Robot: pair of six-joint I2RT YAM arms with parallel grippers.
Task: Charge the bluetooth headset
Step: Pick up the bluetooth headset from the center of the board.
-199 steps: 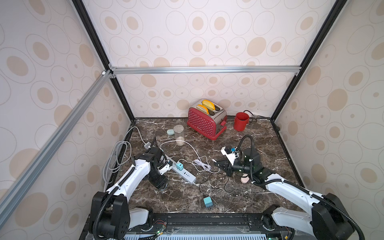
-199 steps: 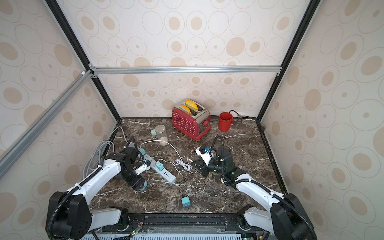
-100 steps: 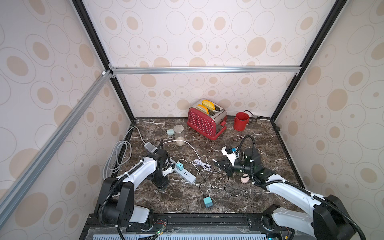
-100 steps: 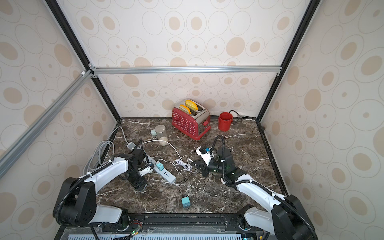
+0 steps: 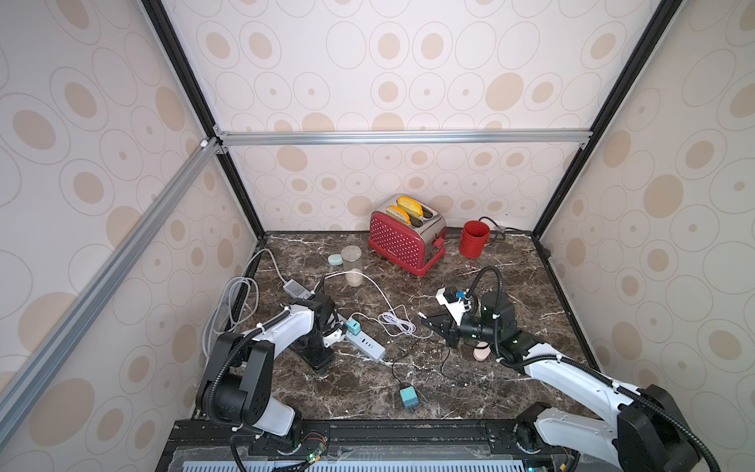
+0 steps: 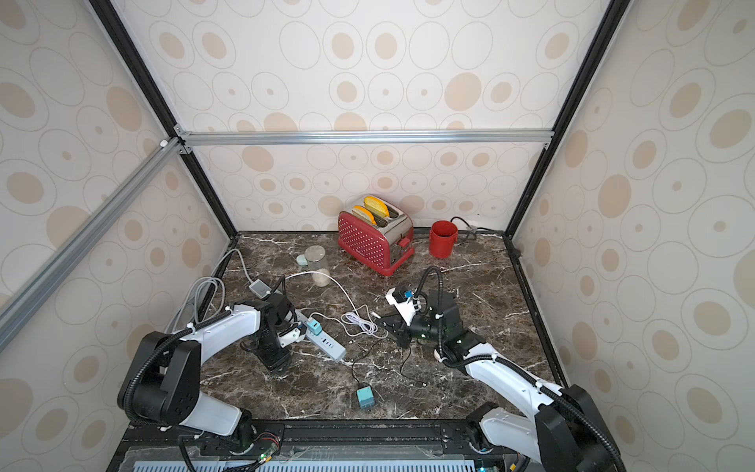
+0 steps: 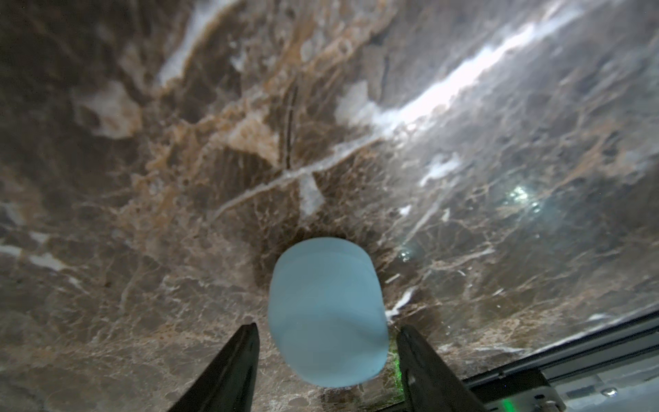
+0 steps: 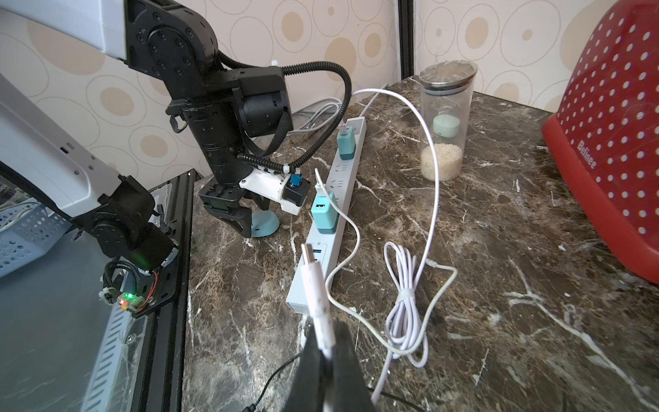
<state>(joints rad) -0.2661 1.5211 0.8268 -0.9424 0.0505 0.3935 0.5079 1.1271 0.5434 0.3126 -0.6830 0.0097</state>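
Note:
The bluetooth headset's light blue rounded case [image 7: 326,310] lies on the marble between the fingers of my left gripper [image 7: 326,330]. That gripper is open, with a narrow gap on each side of the case. In both top views the left gripper [image 5: 320,359] [image 6: 275,361] points down beside the white power strip [image 5: 361,343] and hides the case. The right wrist view shows the case [image 8: 265,224] under it. My right gripper [image 8: 322,342] [image 5: 423,316] is shut on the white cable's plug [image 8: 313,281], held above the table near the strip's end [image 8: 303,299].
Two teal chargers [image 8: 322,212] [image 8: 346,142] sit in the strip, and the white cable's coil [image 5: 394,323] lies beside it. A loose teal charger [image 5: 408,397] with a black lead lies near the front. A glass jar [image 5: 352,265], red toaster [image 5: 404,241], red cup [image 5: 474,239] and pink round thing [image 5: 481,352] also stand here.
The left arm's upper links have shifted toward the back right while its gripper stays over the same spot by the strip. The right arm has not moved.

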